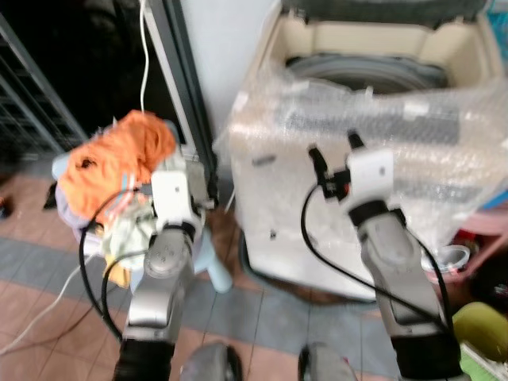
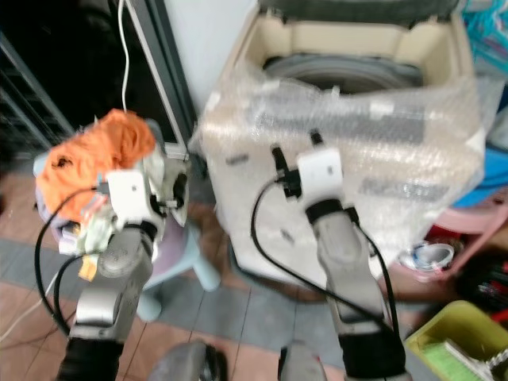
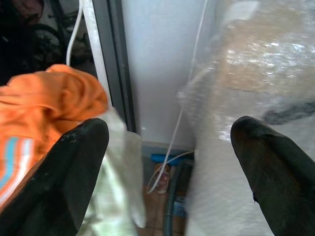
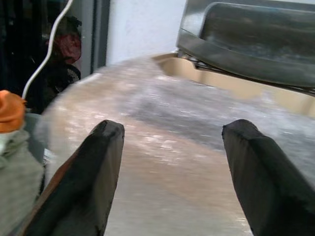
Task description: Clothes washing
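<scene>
Approach step | orange-topped laundry pile (image 1: 119, 163) on pale-blue stool, beside bubble-wrapped white top-loading washer (image 1: 357, 151) | left gripper (image 3: 167, 162), right gripper (image 4: 172, 162) spread wide, empty | next: grasp clothes

No readable text, brand, number or sign anywhere. Washing machine (image 1: 349, 198) front panel is under bubble wrap (image 2: 357, 135), markings there blurred to dark smudges, right half of frame. Orange garment (image 1: 119, 159) shows none either.
</scene>
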Motion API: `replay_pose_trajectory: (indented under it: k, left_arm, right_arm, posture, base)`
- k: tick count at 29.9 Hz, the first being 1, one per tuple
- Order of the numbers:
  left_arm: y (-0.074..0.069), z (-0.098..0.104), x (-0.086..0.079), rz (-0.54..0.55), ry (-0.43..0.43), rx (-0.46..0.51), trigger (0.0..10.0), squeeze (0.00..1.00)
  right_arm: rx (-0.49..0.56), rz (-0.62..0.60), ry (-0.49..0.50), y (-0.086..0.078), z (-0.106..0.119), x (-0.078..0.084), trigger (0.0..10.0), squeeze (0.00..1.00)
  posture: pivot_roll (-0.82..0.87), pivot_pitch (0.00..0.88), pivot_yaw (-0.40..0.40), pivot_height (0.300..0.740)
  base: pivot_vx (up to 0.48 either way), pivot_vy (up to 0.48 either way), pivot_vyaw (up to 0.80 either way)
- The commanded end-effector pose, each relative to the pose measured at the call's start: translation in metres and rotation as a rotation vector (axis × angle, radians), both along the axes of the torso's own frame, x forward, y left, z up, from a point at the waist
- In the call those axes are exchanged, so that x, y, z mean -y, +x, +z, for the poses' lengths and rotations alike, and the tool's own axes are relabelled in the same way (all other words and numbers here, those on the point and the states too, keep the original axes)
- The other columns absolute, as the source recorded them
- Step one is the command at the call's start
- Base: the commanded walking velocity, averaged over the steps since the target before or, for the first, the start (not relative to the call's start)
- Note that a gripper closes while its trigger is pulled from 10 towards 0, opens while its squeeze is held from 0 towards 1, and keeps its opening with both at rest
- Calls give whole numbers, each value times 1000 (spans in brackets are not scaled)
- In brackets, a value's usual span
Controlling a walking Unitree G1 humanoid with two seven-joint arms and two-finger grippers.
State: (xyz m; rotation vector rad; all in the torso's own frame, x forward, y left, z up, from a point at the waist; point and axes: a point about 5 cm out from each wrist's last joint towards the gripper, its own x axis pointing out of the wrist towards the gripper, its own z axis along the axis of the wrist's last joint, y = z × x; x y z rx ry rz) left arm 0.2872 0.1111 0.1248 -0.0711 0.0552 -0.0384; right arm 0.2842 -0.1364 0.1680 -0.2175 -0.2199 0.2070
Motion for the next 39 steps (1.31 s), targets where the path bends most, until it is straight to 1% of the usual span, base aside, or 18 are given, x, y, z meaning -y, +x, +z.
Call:
replay_pose_trajectory:
  k: [1,5,12,16,18,20,25,26,27,28,29,32,34,37,39]
  left_arm:
    - [-3,-3,-5,42,-4,-10,10000,0]
    - [-2,0,-4,33,6,19,10000,0]
    - [-2,1,-7,37,8,21,10000,0]
    - [-3,0,-11,42,3,16,10000,0]
    - [-4,-2,-10,27,6,8,10000,0]
    - [-4,-2,-10,20,3,11,10000,0]
    - [-4,-2,-13,30,0,8,10000,0]
    - [-4,-2,-14,34,-1,7,10000,0]
    - [-4,-2,-15,34,-2,8,10000,0]
    - [-4,-2,-15,34,-2,8,10000,0]
    - [-5,-2,-15,35,-4,8,10000,0]
    - [-6,-2,-15,35,-6,10,10000,0]
    - [-7,-2,-14,33,-8,10,10000,0]
    - [-8,-4,-15,33,-9,7,10000,0]
    - [-10,-6,-17,35,-5,1,10000,0]
  right_arm:
    - [28,33,-4,-2,6,-12,10000,1000]
    - [21,40,-14,-2,3,-14,10000,1000]
    - [18,41,-2,1,4,-16,10000,1000]
    - [11,42,4,1,3,-18,10000,1000]
    - [6,40,5,0,1,-17,10000,1000]
    - [-1,34,6,1,0,-17,10000,1000]
    - [-16,23,10,2,-2,-16,10000,1000]
    - [-24,24,7,2,-3,-16,10000,961]
    - [-30,27,3,2,-4,-17,10000,749]
    - [-30,27,3,2,-4,-17,10000,749]
    - [-35,27,-4,2,-5,-18,10000,0]
    - [-44,37,-8,2,-7,-19,10000,0]
    - [-77,24,-34,2,-13,-17,10000,0]
    - [-130,8,-24,-1,-23,-11,10000,0]
    - [-177,-5,-20,-8,-36,-3,10000,0]
  posture:
    - [-75,85,88,740]
    - [-70,79,88,740]
    - [-59,78,93,740]
    - [-58,81,99,740]
    - [-58,83,102,740]
    - [-58,83,102,740]
    - [-57,88,103,740]
    - [-55,89,102,740]
    - [-54,91,101,740]
    - [-54,91,101,740]
    - [-53,92,101,740]
    - [-52,92,99,740]
    - [-51,93,99,740]
    - [-49,93,98,740]
    - [-51,95,100,740]
  base:
    - [0,480,419]
    - [0,120,705]
    - [0,0,800]
    - [0,0,800]
    - [0,0,800]
    - [0,0,503]
    - [0,0,0]
    - [270,0,0]
    - [300,0,0]
    - [300,0,0]
    - [330,0,0]
    - [380,0,0]
    - [424,0,0]
    - [424,0,0]
    - [422,0,0]
